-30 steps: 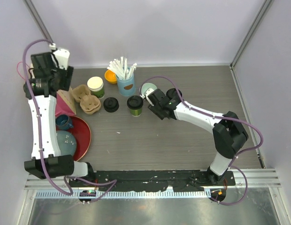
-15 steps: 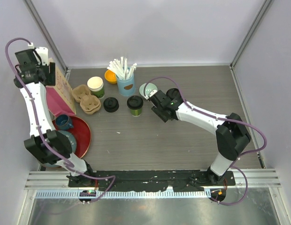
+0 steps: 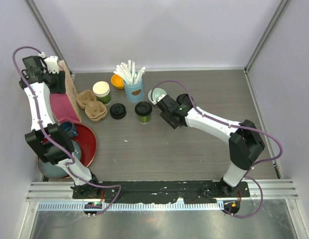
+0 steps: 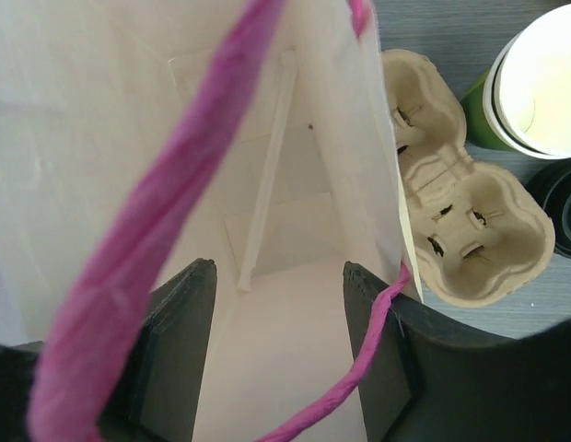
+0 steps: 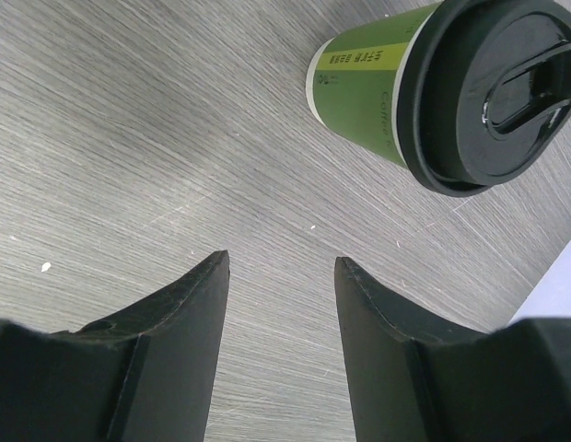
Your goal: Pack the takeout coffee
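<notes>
Bag [image 4: 101, 120] insides, wrist cam only
Left pincer [image 4: 278, 269] spread over it; right pincer [image 5: 281, 261] spread too, lidded cup [image 5: 368, 87] ahead; overhead adds loose lid [image 3: 117, 110].

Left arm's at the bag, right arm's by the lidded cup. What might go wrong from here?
The pink handle drapes across the left gripper at the mouth of the bag; pulling away may snag it and drag the bag.
The open cup has no lid; a black lid lies loose on the table, so packing now risks a spill.
The open right gripper is beside the lidded cup; a skewed approach might tip it.
</notes>
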You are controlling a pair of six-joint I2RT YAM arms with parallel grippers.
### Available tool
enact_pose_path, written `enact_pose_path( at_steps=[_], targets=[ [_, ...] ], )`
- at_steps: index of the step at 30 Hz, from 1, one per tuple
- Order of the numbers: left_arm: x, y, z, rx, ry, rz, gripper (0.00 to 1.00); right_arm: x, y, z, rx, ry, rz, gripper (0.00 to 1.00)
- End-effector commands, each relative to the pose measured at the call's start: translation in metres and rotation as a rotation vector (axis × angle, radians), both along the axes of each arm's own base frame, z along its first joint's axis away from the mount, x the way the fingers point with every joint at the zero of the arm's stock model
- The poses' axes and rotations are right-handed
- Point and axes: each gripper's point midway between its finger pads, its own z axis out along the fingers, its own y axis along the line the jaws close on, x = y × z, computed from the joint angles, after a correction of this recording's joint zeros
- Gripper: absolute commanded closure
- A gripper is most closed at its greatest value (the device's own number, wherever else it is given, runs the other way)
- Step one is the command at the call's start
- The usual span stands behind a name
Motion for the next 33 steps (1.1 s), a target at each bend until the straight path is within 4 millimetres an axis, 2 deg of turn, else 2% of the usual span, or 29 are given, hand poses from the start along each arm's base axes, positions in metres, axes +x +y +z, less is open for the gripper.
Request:
enact_pose_path(
  at_steps=[1, 7, 9, 14, 18, 21, 25, 29, 31, 33],
  targets=[
    [0.002, -0.005, 0.046, 0.021, -0.120, -0.013, 0.39, 0.006, 0.004, 0.007, -0.011, -0.027, -0.011, 0.45],
    [-0.004, -0.004, 0.100, 0.081, -0.221, 0.002, 0.38, 0.005, 0.007, 0.000, -0.033, -0.013, -0.002, 0.45],
    [-0.007, -0.006, 0.113, 0.094, -0.256, 0.004, 0.36, 0.004, 0.010, -0.001, -0.035, -0.008, 0.006, 0.45],
    [-0.014, -0.011, 0.129, 0.100, -0.307, 0.001, 0.32, 0.003, 0.012, -0.006, -0.055, 0.003, 0.011, 0.45],
    [-0.017, -0.015, 0.114, 0.078, -0.303, 0.000, 0.30, 0.002, 0.016, -0.010, -0.052, 0.010, 0.014, 0.45],
    [-0.018, -0.010, 0.082, 0.071, -0.236, 0.027, 0.30, 0.000, 0.018, -0.014, -0.060, 0.022, 0.021, 0.45],
    [-0.013, -0.006, 0.057, 0.053, -0.182, 0.031, 0.30, -0.001, 0.016, -0.019, -0.078, 0.032, 0.025, 0.45],
    [-0.005, 0.000, 0.027, 0.032, -0.101, 0.034, 0.34, -0.002, 0.016, -0.022, -0.086, 0.038, 0.026, 0.45],
    [-0.002, -0.002, 0.023, 0.017, -0.089, 0.021, 0.37, -0.003, 0.016, -0.023, -0.086, 0.040, 0.028, 0.45],
    [0.000, -0.001, 0.020, 0.017, -0.079, 0.020, 0.44, -0.003, 0.016, -0.025, -0.089, 0.043, 0.027, 0.45]
  ],
)
